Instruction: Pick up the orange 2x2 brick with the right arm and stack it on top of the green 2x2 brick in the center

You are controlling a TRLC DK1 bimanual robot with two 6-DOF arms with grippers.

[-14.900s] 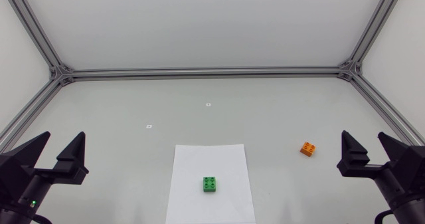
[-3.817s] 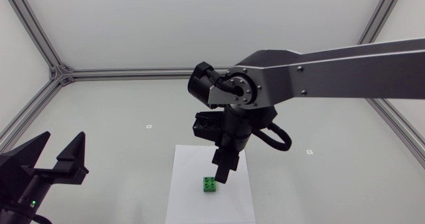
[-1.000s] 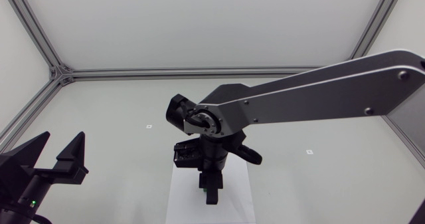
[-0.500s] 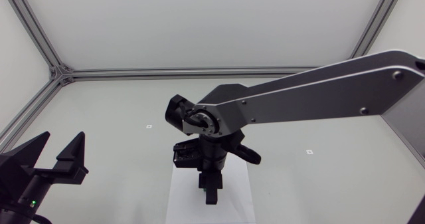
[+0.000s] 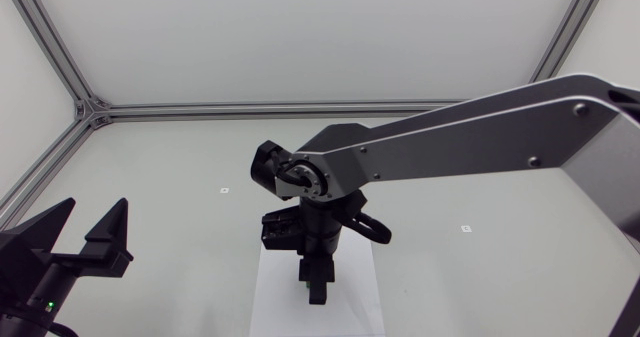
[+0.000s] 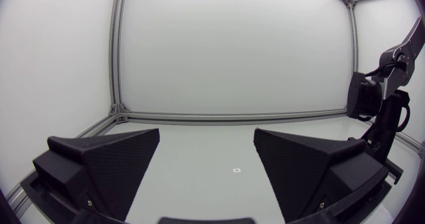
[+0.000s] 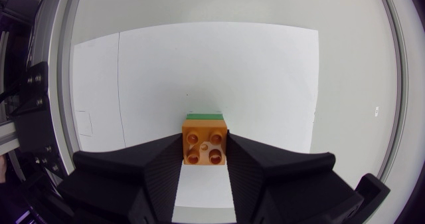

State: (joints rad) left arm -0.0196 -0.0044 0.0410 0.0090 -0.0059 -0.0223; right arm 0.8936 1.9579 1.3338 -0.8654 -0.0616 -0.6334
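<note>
Orange plastic 2x2 brick (image 7: pixel 205 146) is pinched between my right fingers (image 7: pixel 156 167), low centre of the head view. Just beyond and beneath it peeks an edge of the green 2x2 brick (image 7: pixel 203 115), on the white paper sheet (image 7: pixel 199 64). I'd square the studs over green, press straight down, then let go. Lower left, my left fingers (image 5: pixel 108 235) stand spread, idle.

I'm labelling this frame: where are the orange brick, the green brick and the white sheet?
orange brick (image 7: pixel 205 141): right wrist view, studded top face.
green brick (image 7: pixel 204 115): right wrist view, edge showing past the orange brick.
white sheet (image 7: pixel 199 71): right wrist view, bare area ahead of the bricks.
</note>
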